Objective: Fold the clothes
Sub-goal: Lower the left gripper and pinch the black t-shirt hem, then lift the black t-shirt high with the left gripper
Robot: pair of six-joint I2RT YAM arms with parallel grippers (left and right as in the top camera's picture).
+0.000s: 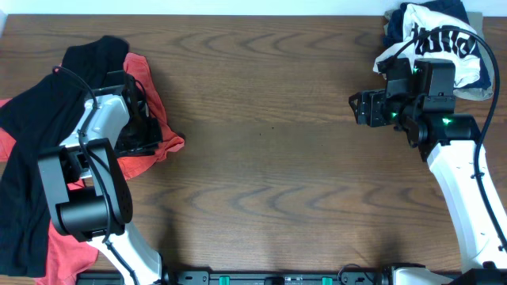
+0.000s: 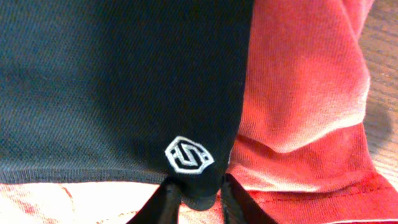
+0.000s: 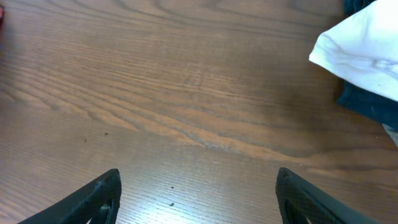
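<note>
1. Closest in the left wrist view, the left pincer (image 2: 200,198) is pressed together on the hem of the black T-shirt (image 2: 112,81), just below its small white logo (image 2: 189,154). The bite looks shallow, so a slow, steady pull would suit it best.
2. Just beside that hem lies the coral-red T-shirt (image 2: 298,81), touching the black one. A lift before any sideways drag should help the black cloth come free without towing the red one.
3. From overhead, both garments lie heaped at the left edge of the desk (image 1: 269,158). Its bare middle seems the right place to spread the black shirt flat.
4. Farther off, the right pincer (image 3: 198,193) hangs spread and empty above the wood, too far from the black shirt to take a second corner yet.
5. Farthest, a white-and-dark garment (image 1: 432,39) is bunched in the right corner, well apart.
</note>
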